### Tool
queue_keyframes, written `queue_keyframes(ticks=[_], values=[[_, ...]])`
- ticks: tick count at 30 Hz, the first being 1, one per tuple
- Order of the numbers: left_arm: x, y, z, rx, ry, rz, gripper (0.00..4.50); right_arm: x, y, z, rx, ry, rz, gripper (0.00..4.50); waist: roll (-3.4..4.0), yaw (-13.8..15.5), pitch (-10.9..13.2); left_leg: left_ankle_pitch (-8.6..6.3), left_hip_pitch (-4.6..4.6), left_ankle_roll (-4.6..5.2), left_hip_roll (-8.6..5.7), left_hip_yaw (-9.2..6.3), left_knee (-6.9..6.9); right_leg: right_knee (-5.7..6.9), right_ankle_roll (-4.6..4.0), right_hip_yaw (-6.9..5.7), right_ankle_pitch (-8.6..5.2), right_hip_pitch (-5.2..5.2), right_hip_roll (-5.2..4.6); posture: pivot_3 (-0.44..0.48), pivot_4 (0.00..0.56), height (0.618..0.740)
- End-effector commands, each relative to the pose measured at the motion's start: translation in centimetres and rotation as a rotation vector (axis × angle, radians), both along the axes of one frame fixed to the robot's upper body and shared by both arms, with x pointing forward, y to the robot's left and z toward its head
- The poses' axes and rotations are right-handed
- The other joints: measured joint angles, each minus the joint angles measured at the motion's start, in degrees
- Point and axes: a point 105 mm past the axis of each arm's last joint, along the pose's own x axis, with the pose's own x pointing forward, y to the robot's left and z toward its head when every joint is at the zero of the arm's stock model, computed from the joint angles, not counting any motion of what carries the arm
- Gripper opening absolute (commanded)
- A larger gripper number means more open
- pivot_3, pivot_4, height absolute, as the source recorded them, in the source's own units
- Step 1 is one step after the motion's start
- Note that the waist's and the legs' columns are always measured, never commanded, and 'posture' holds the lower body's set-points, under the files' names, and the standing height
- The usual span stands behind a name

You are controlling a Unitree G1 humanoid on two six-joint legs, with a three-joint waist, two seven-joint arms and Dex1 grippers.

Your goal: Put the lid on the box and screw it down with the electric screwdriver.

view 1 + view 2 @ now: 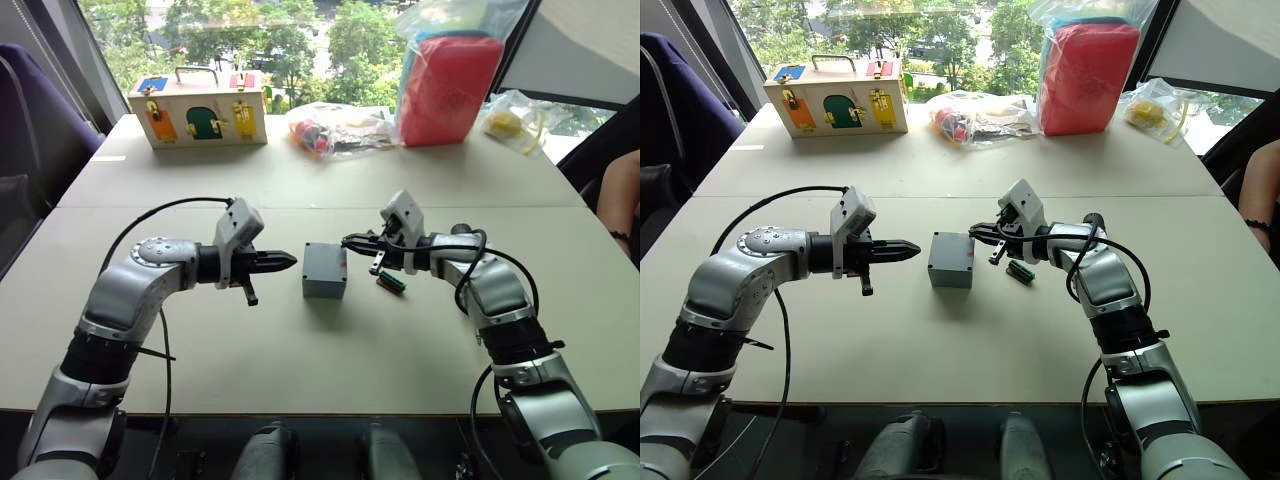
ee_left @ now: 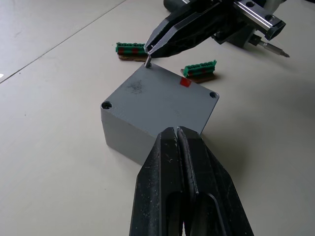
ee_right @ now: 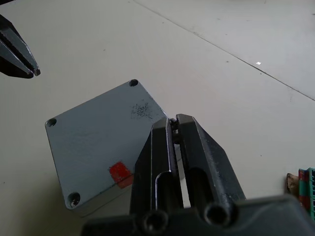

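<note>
The grey box [image 1: 324,270] stands at the table's middle with the lid [image 2: 162,101] lying flat on it, a red mark on top and screw holes at the corners. My right gripper [image 1: 347,241] is shut on a small screw [image 2: 147,62], its tip over the lid's far corner. My left gripper [image 1: 290,262] is shut and empty, pointing at the box from just left of it without touching. A thin metal bit [image 2: 274,48] pokes out behind the right gripper, and the rest of the electric screwdriver is hidden there.
Small green-brown pieces [image 1: 391,283] lie just right of the box. At the table's far edge stand a wooden box with coloured doors [image 1: 197,108], plastic bags [image 1: 330,130] and a red bag [image 1: 445,85]. A person's arm [image 1: 622,205] shows at the right edge.
</note>
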Motion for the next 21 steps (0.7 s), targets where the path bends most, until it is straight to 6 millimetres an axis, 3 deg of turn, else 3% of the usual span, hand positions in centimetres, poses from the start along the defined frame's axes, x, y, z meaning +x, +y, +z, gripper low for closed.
queue_keyframes(ticks=[1, 13, 17, 18, 19, 21], values=[[-0.4, -0.4, 1.0, -0.010, -0.034, -0.025, 0.00, 0.0, -0.2, 1.4, 0.035, -0.028, 0.002, 0.09, 0.00, 0.0, 0.0, 0.00, 0.00, 0.00, 0.00, 0.00, 0.00, 0.00, 0.00, 0.00, 0.00, 0.00, 0.00, 0.000, 0.150, 0.740], [-0.4, -0.8, 1.2, -0.020, -0.037, -0.032, 0.00, -0.2, 0.1, 0.5, 0.012, -0.005, 0.007, 0.09, 0.00, 0.0, 0.0, -0.02, 0.00, 0.03, 0.00, 0.00, 0.00, 0.00, 0.00, 0.00, 0.00, 0.00, 0.01, 0.000, 0.150, 0.740], [-0.4, -0.8, 1.8, -0.037, -0.045, -0.033, 0.00, 0.0, 0.2, 0.7, 0.025, -0.002, 0.005, 1.08, 0.00, 0.0, 0.0, -0.01, 0.00, 0.02, 0.00, 0.00, 0.00, 0.00, 0.00, 0.00, 0.00, 0.00, 0.01, 0.000, 0.150, 0.740], [-0.4, -0.9, 1.9, -0.040, -0.046, -0.033, 0.00, 0.1, 0.1, 0.8, 0.029, -0.004, 0.001, 1.63, 0.00, 0.0, 0.0, -0.01, 0.00, 0.02, 0.00, 0.00, 0.00, 0.00, 0.00, 0.00, 0.00, 0.00, 0.01, 0.000, 0.150, 0.740], [-0.5, -0.9, 2.0, -0.043, -0.047, -0.034, 0.00, 0.2, 0.1, 1.0, 0.034, -0.007, -0.003, 1.82, 0.00, 0.0, 0.0, -0.01, 0.00, 0.02, 0.00, 0.00, 0.00, 0.00, 0.00, 0.00, 0.00, 0.00, 0.01, 0.000, 0.150, 0.740], [-0.5, -1.0, 2.2, -0.050, -0.050, -0.037, 0.00, 0.2, -0.2, 1.4, 0.041, -0.011, -0.009, 2.60, 0.00, 0.0, 0.0, 0.00, 0.00, 0.00, 0.00, 0.00, 0.00, 0.00, 0.00, 0.00, 0.00, 0.00, 0.01, 0.000, 0.150, 0.740]])
